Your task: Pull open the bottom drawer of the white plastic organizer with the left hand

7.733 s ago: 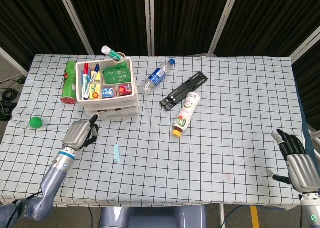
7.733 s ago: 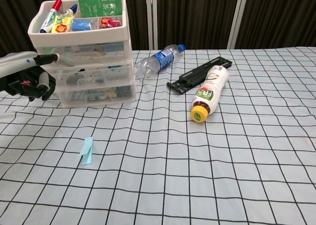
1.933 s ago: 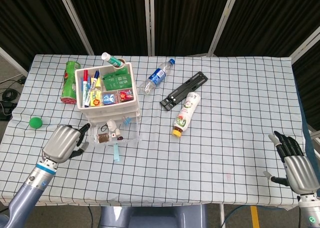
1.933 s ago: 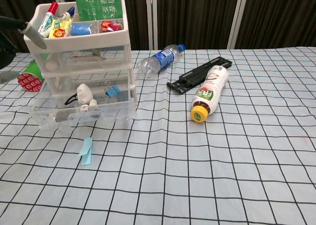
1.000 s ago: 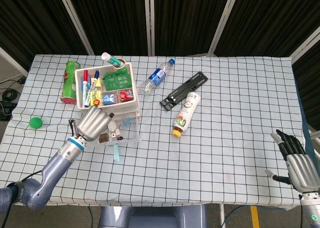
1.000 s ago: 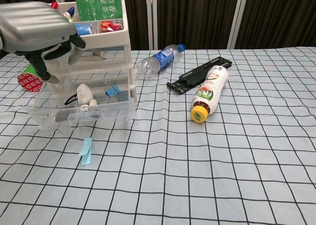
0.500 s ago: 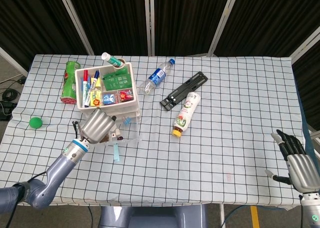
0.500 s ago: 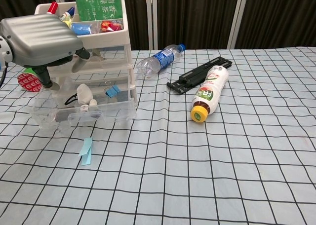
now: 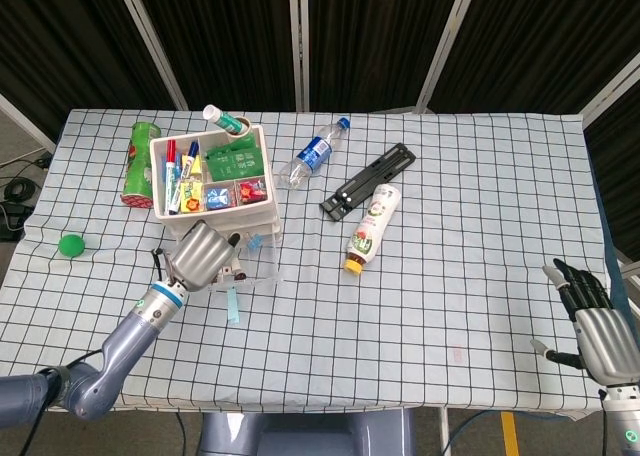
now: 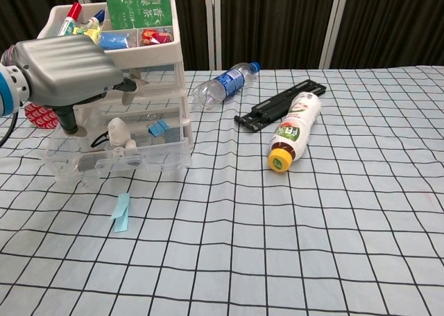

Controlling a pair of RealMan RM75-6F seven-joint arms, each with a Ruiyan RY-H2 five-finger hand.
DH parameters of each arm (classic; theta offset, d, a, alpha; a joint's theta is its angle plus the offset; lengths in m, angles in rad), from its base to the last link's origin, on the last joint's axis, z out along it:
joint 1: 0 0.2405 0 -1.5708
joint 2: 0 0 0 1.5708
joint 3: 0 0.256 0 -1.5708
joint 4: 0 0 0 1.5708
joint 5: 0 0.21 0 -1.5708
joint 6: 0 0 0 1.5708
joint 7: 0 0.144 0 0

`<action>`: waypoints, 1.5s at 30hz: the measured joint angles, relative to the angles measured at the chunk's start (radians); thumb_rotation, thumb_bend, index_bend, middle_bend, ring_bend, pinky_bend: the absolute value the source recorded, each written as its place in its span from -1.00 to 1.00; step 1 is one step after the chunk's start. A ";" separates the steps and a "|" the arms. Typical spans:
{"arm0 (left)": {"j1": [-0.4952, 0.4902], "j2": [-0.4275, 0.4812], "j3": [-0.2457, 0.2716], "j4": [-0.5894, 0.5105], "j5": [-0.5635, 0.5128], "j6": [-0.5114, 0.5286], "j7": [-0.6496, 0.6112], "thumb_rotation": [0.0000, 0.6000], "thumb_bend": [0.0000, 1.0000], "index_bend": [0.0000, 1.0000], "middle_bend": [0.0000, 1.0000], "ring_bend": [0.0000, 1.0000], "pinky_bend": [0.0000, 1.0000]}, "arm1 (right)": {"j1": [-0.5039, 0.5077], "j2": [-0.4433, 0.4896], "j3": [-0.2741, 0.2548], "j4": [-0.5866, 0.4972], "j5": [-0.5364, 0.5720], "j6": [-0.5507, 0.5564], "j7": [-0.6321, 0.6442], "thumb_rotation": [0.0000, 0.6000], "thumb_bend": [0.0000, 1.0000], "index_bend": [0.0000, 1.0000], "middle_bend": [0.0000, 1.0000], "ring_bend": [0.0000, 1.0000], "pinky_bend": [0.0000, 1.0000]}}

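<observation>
The white plastic organizer (image 9: 266, 176) (image 10: 177, 53) stands at the table's left, its top tray full of markers and green packets. Its clear bottom drawer (image 9: 264, 267) (image 10: 161, 157) is pulled well out toward me and holds a white object, a blue clip and a black cable. My left hand (image 9: 200, 257) (image 10: 66, 70) hovers over the drawer's left part, back up, fingers spread toward the organizer, holding nothing. In the chest view it hides part of the middle drawers. My right hand (image 9: 595, 326) hovers at the table's near right corner, fingers extended and empty.
A green can (image 9: 139, 164) (image 10: 40, 115) lies left of the organizer, a green ball (image 9: 70, 244) nearer the left edge. A water bottle (image 9: 314, 154), a black bracket (image 9: 367, 181) and a yellow-capped white bottle (image 9: 372, 226) lie mid-table. A blue paper slip (image 9: 232, 304) lies before the drawer.
My left hand has shifted right over the open drawer. The drawer has been pulled out and the right hand has not moved.
</observation>
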 measured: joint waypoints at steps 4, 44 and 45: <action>-0.007 -0.012 0.010 0.015 -0.004 -0.002 0.013 1.00 -0.72 -0.20 0.70 0.55 0.40 | -0.002 0.002 0.001 0.000 0.000 0.005 0.006 1.00 -0.93 -0.93 -1.00 -1.00 -1.00; -0.054 -0.126 0.042 0.166 -0.023 -0.004 -0.015 1.00 -0.48 -0.04 0.70 0.55 0.40 | -0.002 0.005 -0.001 0.002 -0.007 0.009 0.019 1.00 -0.93 -0.93 -1.00 -1.00 -1.00; -0.053 -0.128 0.043 0.169 -0.022 -0.003 -0.017 1.00 -0.47 -0.03 0.70 0.55 0.40 | -0.002 0.005 -0.001 0.002 -0.007 0.009 0.018 1.00 -0.93 -0.93 -1.00 -1.00 -1.00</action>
